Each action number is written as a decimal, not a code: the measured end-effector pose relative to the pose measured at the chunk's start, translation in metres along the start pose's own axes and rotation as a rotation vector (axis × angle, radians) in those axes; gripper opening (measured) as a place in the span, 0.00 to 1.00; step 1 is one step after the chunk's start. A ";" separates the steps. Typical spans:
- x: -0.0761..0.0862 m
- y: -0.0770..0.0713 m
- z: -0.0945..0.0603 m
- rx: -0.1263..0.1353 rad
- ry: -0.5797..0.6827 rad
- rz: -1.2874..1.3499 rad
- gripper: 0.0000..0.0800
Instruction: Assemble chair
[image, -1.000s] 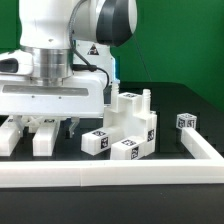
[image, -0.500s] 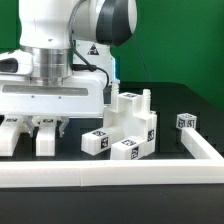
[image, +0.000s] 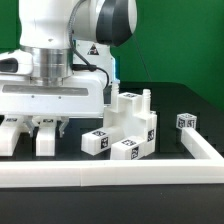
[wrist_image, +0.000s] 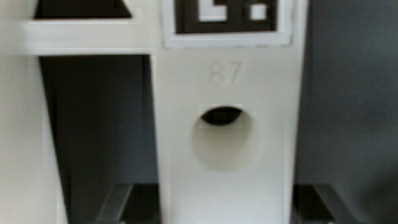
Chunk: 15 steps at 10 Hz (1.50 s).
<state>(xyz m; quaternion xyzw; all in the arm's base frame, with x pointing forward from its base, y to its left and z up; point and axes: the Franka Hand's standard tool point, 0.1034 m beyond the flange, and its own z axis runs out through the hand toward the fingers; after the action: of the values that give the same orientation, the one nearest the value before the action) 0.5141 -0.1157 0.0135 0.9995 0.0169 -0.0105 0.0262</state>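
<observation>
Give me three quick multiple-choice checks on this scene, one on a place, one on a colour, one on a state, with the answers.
1. Where is the small tagged cube relative to the joined chair parts?
A. stacked on top of them
B. on the exterior view's right, apart from them
C. touching them on the exterior view's left

2. What colour is the table?
A. black
B. white
C. green

3. In the wrist view, the round hole in the white bar is:
A. filled by a peg
B. covered by tape
C. empty

Answers:
1 B, since bare table shows between the cube and the parts.
2 A, since the surface around the white parts is dark.
3 C, since the hole shows dark and open, with the tag farther along the bar.
</observation>
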 end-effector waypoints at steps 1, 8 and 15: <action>0.000 0.000 0.000 0.000 0.000 0.000 0.36; 0.009 -0.007 -0.074 0.085 -0.023 0.070 0.36; 0.012 -0.013 -0.087 0.102 -0.063 0.486 0.36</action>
<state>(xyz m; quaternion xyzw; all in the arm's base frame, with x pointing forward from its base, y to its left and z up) 0.5278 -0.0979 0.0999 0.9734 -0.2254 -0.0358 -0.0218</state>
